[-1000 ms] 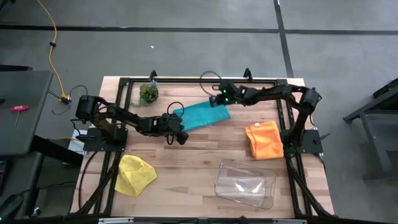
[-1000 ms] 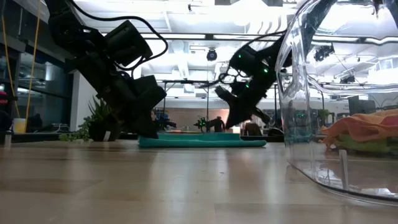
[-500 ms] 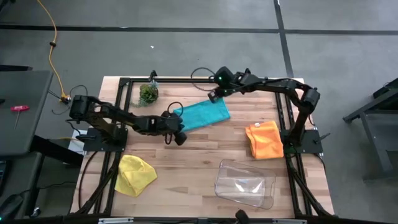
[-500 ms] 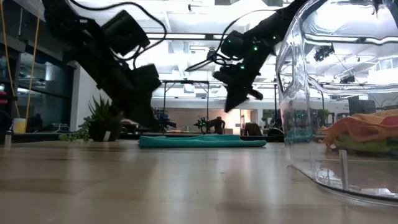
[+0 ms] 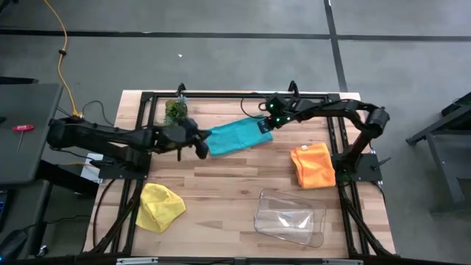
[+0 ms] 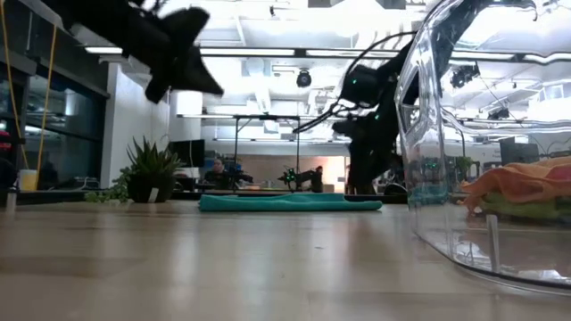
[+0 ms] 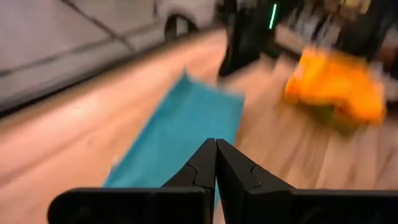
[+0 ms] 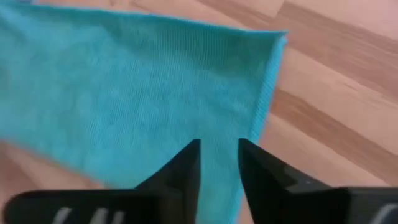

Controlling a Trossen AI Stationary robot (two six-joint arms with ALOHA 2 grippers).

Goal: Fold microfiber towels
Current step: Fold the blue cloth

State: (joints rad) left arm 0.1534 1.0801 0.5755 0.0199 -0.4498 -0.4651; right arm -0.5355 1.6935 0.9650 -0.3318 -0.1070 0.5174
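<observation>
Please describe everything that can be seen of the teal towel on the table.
The teal towel is a soft cloth with a fine woven texture, folded into a long flat strip. It lies slightly slanted on the wooden table, near the far edge, between the two arms. Its edges look straight and one corner is neat. The right gripper, fingers a little apart, hovers over one short end; the left gripper, shut, is by the other end. The left one does not touch it; whether the right one does cannot be told.

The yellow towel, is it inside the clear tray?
No, in the high view the yellow towel lies on the bare wooden table, well apart from the clear tray.
</observation>
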